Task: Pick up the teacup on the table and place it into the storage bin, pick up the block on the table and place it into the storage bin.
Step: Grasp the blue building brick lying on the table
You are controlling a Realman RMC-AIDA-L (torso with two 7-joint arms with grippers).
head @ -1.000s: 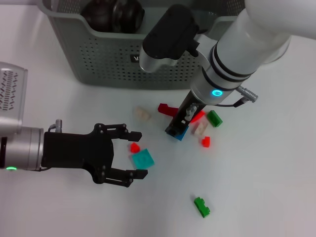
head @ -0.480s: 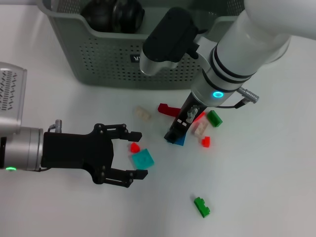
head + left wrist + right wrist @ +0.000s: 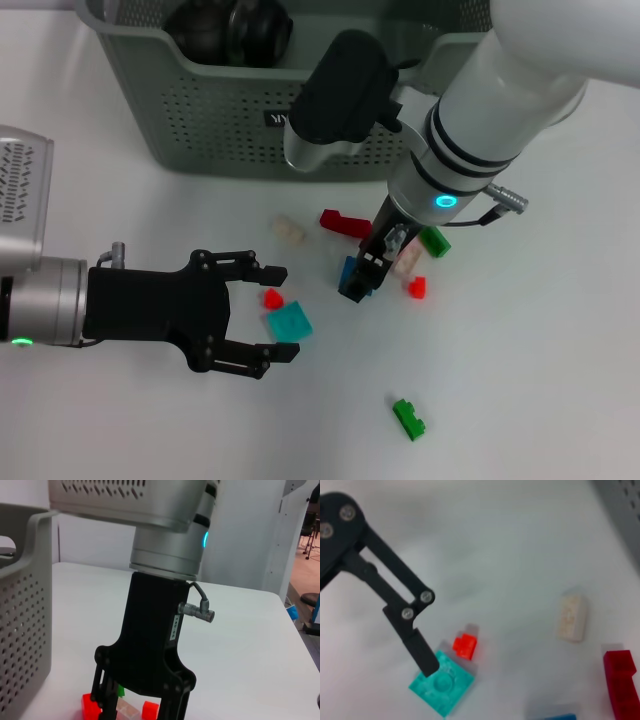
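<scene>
The right pincer (image 3: 358, 277), in the middle of the head view, is at a blue block (image 3: 349, 270) with its fingers part open, just over the white bench (image 3: 540, 380), among the scattered bricks. The storage bin (image 3: 200, 120) is sitting along the upper edge of that view, and a dark rounded object, possibly the teacup (image 3: 230, 25), is already lying inside it, so that half is looking done. The block is not yet in the bin; gripping it and carrying it over the rim is what is left. The left pincer (image 3: 268, 310) is hovering at lower left, spread wide around a teal block (image 3: 288, 322) and a small red brick (image 3: 273, 298).
</scene>
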